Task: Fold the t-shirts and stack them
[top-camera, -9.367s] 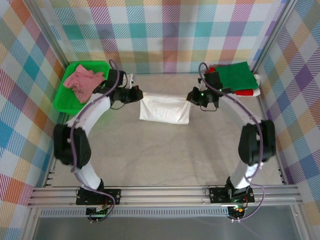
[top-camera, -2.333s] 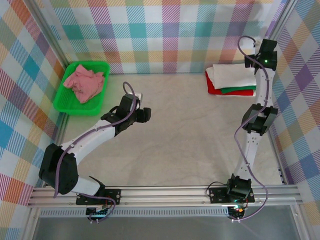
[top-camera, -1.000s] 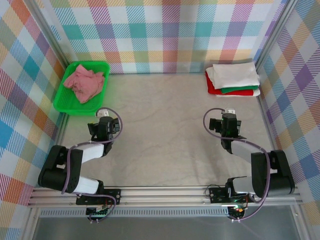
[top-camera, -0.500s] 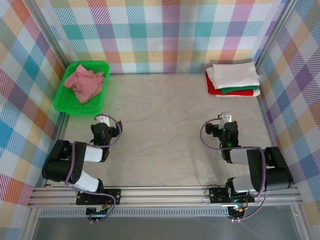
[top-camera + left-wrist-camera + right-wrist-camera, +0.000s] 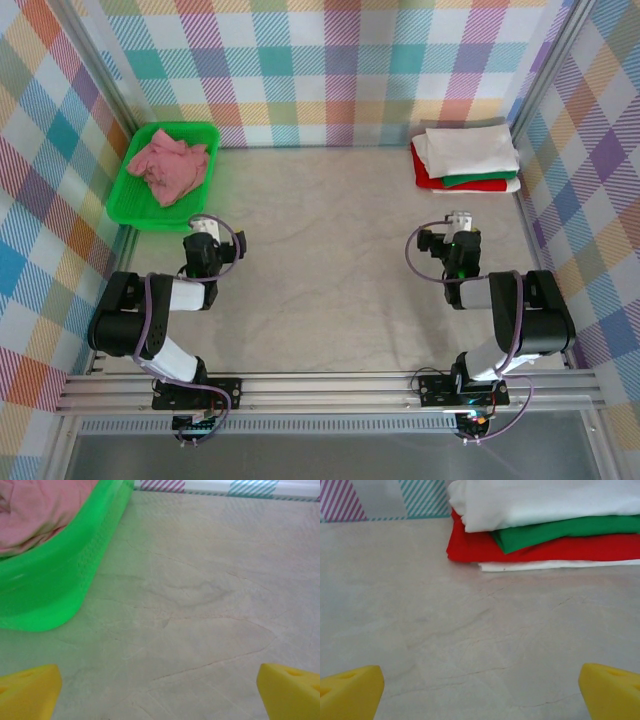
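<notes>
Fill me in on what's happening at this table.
Nothing is held. The left gripper and right gripper are both open and empty over the bare table. A stack of folded white, green and red t-shirts sits at the far right corner. A pink t-shirt lies crumpled in the green tray, not yet folded.

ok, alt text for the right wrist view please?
A folded stack of t-shirts lies ahead on the beige table: white on top, then green, red, and white at the bottom. The right gripper is open and empty, its yellow fingertips in the lower corners.
</notes>
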Robot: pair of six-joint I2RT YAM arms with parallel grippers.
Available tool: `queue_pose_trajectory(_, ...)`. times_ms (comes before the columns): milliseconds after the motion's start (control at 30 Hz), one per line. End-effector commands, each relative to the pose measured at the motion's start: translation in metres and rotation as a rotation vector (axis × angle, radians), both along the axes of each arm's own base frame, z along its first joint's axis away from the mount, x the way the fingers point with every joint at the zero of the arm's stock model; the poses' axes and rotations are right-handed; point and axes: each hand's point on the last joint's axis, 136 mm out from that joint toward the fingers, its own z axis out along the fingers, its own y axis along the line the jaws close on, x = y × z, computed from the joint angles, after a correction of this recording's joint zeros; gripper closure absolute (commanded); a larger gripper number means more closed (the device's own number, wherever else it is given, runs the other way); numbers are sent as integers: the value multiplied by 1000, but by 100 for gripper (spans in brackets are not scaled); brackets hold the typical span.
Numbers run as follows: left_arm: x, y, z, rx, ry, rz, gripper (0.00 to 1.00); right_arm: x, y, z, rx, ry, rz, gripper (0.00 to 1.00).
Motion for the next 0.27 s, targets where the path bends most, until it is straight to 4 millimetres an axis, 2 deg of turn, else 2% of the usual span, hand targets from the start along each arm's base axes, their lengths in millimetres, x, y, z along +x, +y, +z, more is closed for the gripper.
queue_pose_trajectory(0, 1, 2, -2, -12, 10, 2, 0, 2, -3, 2, 24, 2, -20, 0)
queue_pose_trajectory(233, 1, 1, 0, -13, 4, 0, 0, 2, -3, 2, 37, 3, -10, 0)
